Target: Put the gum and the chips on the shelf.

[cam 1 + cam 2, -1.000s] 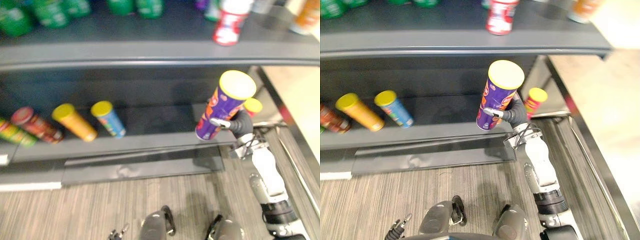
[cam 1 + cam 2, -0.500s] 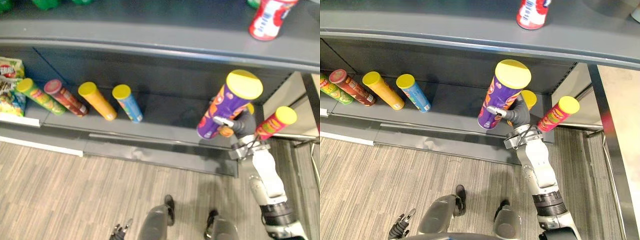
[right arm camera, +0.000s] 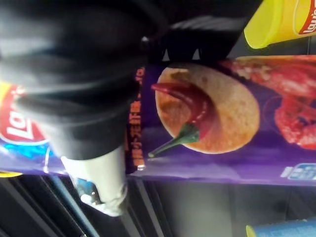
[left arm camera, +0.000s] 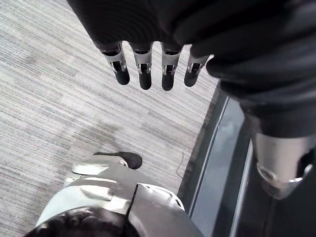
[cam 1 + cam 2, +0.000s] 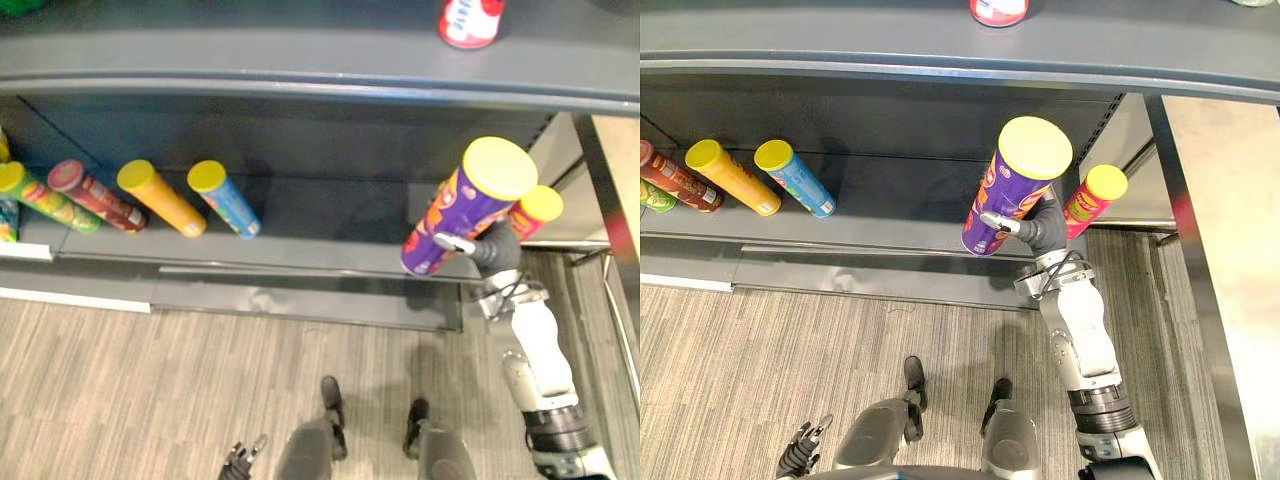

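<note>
Purple chips can [image 5: 1015, 190]: light, stiff tube, smooth, a bit slippery; chips inside break easy. Best hold: round lower middle. Right hand [image 5: 1045, 228] wraps fingers there. Lid leans to 1 o'clock, bottom by front edge of lower shelf [image 5: 890, 215]. Left hand [image 4: 144, 66] hangs over floor [image 4: 59, 98], fingers straight. Since earlier frame: whole view shifted; same tilt, same hold.
</note>
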Robot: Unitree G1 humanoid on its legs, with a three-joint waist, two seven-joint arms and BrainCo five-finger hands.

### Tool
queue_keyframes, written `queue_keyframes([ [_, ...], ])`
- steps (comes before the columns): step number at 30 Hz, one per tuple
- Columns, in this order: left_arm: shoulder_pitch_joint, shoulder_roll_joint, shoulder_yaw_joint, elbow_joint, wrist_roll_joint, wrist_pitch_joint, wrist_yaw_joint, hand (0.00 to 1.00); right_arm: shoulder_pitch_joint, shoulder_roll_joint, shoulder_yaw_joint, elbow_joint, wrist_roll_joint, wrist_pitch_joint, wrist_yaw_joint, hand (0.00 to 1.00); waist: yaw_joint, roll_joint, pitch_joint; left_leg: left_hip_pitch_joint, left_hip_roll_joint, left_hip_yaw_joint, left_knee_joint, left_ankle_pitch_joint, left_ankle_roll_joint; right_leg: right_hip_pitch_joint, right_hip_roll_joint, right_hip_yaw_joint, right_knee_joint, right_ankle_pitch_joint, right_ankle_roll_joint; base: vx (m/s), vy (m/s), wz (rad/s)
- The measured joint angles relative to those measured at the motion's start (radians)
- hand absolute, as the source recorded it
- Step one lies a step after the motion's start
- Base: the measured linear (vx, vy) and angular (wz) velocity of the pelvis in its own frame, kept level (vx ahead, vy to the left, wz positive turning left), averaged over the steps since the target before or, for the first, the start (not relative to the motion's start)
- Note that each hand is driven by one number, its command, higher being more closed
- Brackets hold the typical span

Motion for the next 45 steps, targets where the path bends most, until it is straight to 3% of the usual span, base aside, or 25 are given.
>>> queue_keyframes([
  [6,-0.04,0.006,-0.035,-0.057,0.032,-0.022,0.003,0.0,-0.035,-0.002,0.052,0.01,-0.002,0.006,-0.002,1.0,0.0,0.021,0.027,-0.005,-0.002,-0.019,0.005,0.001,0.0,-0.012,-0.003,0.003,0.035,-0.002,-0.002,0.04,0.003,0.1],
  [11,-0.129,0.036,-0.109,-0.127,0.04,-0.037,0.008,0.0,-0.173,-0.028,0.13,0.085,-0.015,0.009,-0.013,1.0,-0.001,0.048,0.093,-0.078,-0.006,-0.057,0.076,0.0,0.001,-0.078,-0.025,-0.003,0.135,-0.016,-0.022,-0.01,-0.006,0.23],
  [17,-0.184,0.053,-0.183,-0.176,0.041,-0.038,0.016,0.0,-0.261,-0.043,0.191,0.167,-0.042,0.011,-0.053,1.0,0.009,0.061,0.122,-0.17,-0.019,-0.079,0.17,-0.028,0.01,-0.144,-0.059,-0.009,0.229,-0.053,-0.019,-0.04,-0.034,0.23],
  [23,-0.228,0.069,-0.246,-0.216,0.039,-0.034,0.027,0.0,-0.343,-0.046,0.204,0.222,-0.078,0.011,-0.094,1.0,0.018,0.096,0.141,-0.264,-0.006,-0.071,0.265,-0.054,0.025,-0.196,-0.062,-0.008,0.236,-0.064,-0.012,-0.07,-0.049,-0.01],
  [39,-0.245,0.065,-0.399,-0.316,0.019,-0.003,0.059,0.0,-0.538,-0.062,0.232,0.531,-0.161,-0.004,-0.263,1.0,0.096,0.154,0.164,-0.405,0.001,-0.066,0.351,-0.026,0.019,-0.347,-0.099,-0.018,0.38,-0.119,-0.027,-0.05,-0.077,0.08],
  [45,-0.241,0.05,-0.419,-0.342,0.019,0.04,0.059,0.0,-0.604,-0.066,0.218,0.642,-0.161,-0.021,-0.334,1.0,0.117,0.166,0.169,-0.423,-0.004,-0.1,0.35,-0.011,0.016,-0.348,-0.108,-0.056,0.401,-0.135,-0.036,0.0,-0.088,0.17],
])
